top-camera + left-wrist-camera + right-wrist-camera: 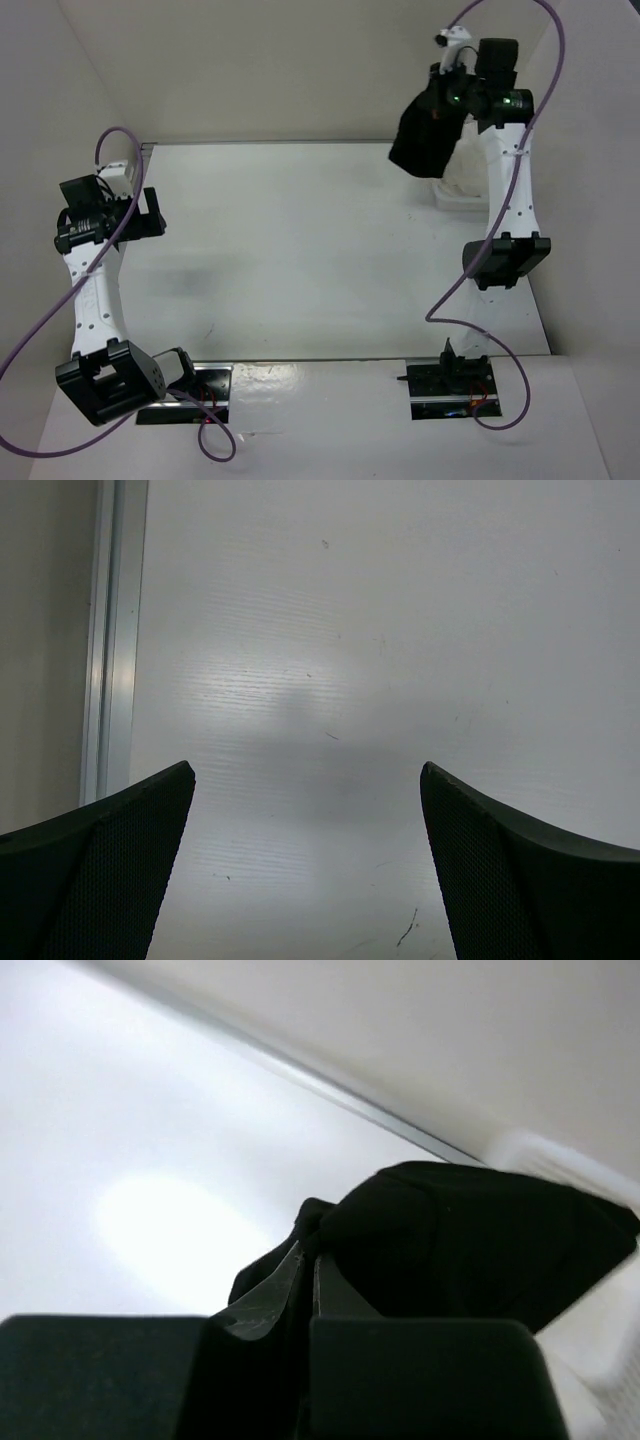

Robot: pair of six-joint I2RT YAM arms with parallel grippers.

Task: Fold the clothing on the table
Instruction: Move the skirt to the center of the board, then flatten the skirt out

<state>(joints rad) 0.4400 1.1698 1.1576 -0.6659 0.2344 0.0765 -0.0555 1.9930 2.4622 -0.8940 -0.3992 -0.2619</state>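
Note:
The black clothing (423,135) hangs bunched in the air at the far right, above the table (300,250). My right gripper (440,95) is shut on its top edge. In the right wrist view the fabric (470,1240) billows beyond the right gripper (310,1260), whose closed fingers pinch a thin fold. My left gripper (150,215) hovers over the table's left side, open and holding nothing. The left wrist view shows the left gripper (308,770) with both fingers (520,870) wide apart over bare white tabletop (350,630).
A white mesh basket (455,190) sits at the far right edge, partly behind the hanging clothing and the right arm. A metal rail (112,630) runs along the table's left edge. White walls enclose the table on three sides.

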